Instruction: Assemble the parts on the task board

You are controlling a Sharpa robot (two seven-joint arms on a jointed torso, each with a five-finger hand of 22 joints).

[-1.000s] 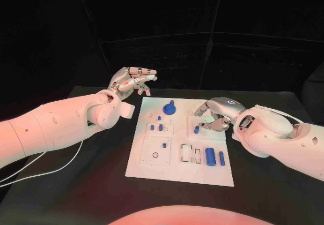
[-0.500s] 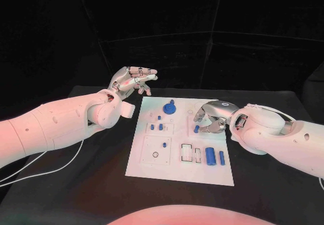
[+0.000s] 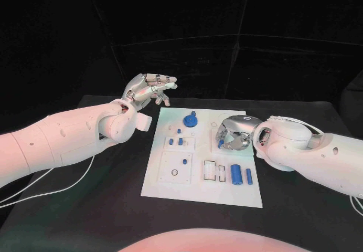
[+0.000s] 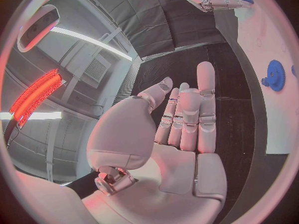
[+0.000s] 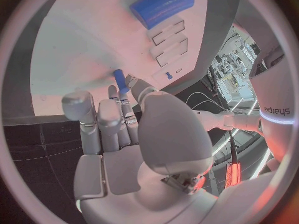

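Two hands over the task board (image 3: 168, 185), right hand (image 3: 235, 137) closing on small blue peg (image 5: 119, 80) at board's right, left hand (image 3: 147, 88) raised far-left, fingers apart, empty.

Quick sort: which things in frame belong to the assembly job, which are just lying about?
Job:
task board
blue gear
small blue peg at the right hand fingertips
large blue cylinder
thin blue pin
short blue pegs

Just lying about:
white cable on the black table
left hand, raised off the board, holding nothing
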